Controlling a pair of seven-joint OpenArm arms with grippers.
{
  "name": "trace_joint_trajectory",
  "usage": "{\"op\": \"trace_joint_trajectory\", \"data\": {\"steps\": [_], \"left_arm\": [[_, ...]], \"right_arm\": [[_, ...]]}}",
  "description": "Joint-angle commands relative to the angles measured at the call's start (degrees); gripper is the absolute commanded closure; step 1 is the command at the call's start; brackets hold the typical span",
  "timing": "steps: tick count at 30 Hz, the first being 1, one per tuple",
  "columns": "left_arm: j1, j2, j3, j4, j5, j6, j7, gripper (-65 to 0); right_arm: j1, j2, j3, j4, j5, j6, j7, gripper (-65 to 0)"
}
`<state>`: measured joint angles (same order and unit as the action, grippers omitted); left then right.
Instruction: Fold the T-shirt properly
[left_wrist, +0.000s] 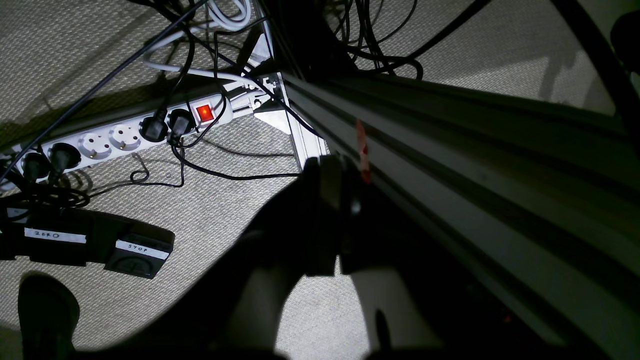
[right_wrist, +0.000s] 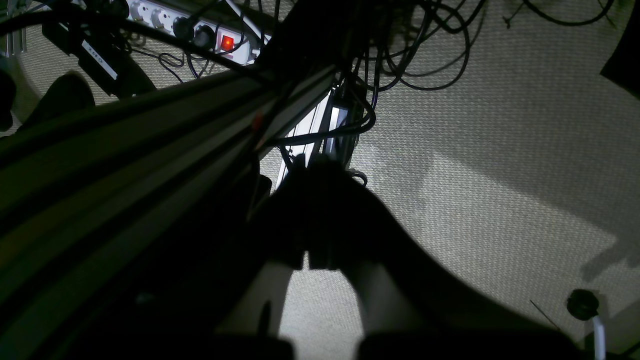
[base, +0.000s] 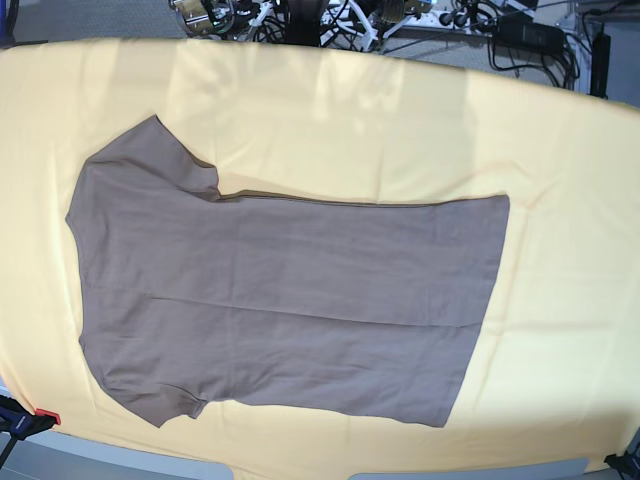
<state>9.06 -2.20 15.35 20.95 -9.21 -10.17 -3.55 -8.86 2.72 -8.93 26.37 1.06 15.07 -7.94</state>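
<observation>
T-shirt: the brown T-shirt (base: 290, 300) lies spread flat and unfolded on the yellow cloth (base: 560, 200), collar end and both short sleeves toward the left of the base view, straight hem toward the right.
Sleeves: one points to the far edge at upper left, the other to the near edge at lower left.
Yellow cloth: covers the whole table top, bare around the shirt on every side.
Clamps: a black clamp with a red tip (base: 25, 418) grips the near left edge; another (base: 625, 463) sits at the near right corner.
Left gripper: the left gripper (left_wrist: 334, 220) hangs beside a metal frame rail (left_wrist: 450, 165), over carpet (left_wrist: 225, 220); jaws together, nothing between them.
Floor, left wrist view: a white power strip (left_wrist: 125, 135) with a lit red switch, black cables, two black boxes with white labels (left_wrist: 100, 242).
Right gripper: the right gripper (right_wrist: 312, 215) is dark and in shadow beside the same kind of rail; fingers closed, holding nothing.
</observation>
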Motion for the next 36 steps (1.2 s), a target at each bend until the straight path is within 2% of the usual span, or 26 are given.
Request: {"op": "trace_joint_trajectory", "data": {"steps": [1, 30, 33, 36], "left_arm": [[0.4, 0.3, 0.0, 0.5, -0.5, -0.7, -0.7, 0.0], [0.5, 0.3, 0.0, 0.8, -0.4, -0.7, -0.5, 0.0], [0.8, 0.3, 0.0, 3.0, -0.2, -0.7, 5.6, 0.0], [2.4, 0.3, 0.0, 7.3, -0.2, -0.7, 13.4, 0.0]], "right_arm": [[0.0, 0.2, -0.1, 0.6, 0.4, 0.4, 0.6, 0.0], [0.0, 0.2, -0.1, 0.6, 0.3, 0.9, 0.6, 0.0], [0.0, 0.9, -0.1, 0.8, 0.0, 5.2, -2.6, 0.0], [-1.9, 1.8, -0.1, 3.7, 0.0, 5.7, -7.4, 0.0]]}}
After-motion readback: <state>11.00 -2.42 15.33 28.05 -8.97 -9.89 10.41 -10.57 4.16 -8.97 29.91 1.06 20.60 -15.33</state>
